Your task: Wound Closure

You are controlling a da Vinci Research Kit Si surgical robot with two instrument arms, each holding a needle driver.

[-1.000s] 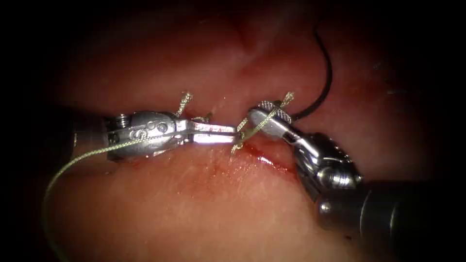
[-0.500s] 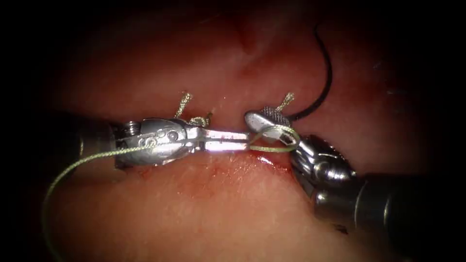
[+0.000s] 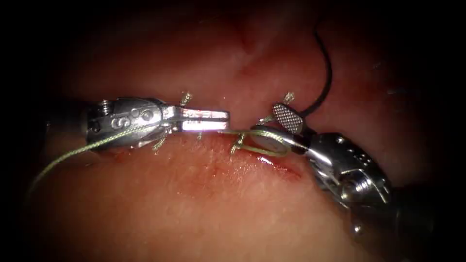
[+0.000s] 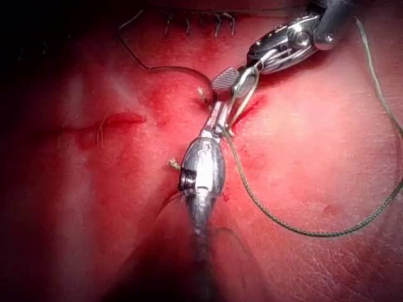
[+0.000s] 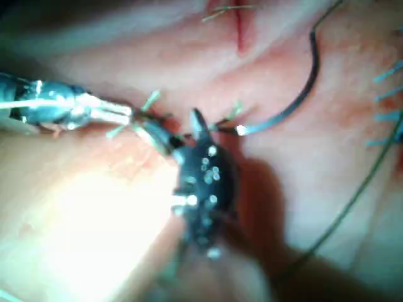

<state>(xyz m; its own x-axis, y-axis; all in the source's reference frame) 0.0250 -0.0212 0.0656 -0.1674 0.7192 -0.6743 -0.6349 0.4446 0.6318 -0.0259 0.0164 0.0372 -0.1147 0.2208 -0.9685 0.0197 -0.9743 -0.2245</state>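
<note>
The left tool (image 3: 213,120), jaws closed on the thread (image 3: 73,153), has drawn back from the right tool (image 3: 276,127), whose gaping jaws carry a loop, probably knot-tying; the needle (image 3: 326,80) lies free beyond the cut (image 3: 272,162).

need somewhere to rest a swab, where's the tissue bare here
Bare: tissue below the cut, and above the left gripper. Crowded at the cut: left gripper shut on the thread, which loops round the open, empty right gripper; needle lies loose on the tissue, upper right.
</note>
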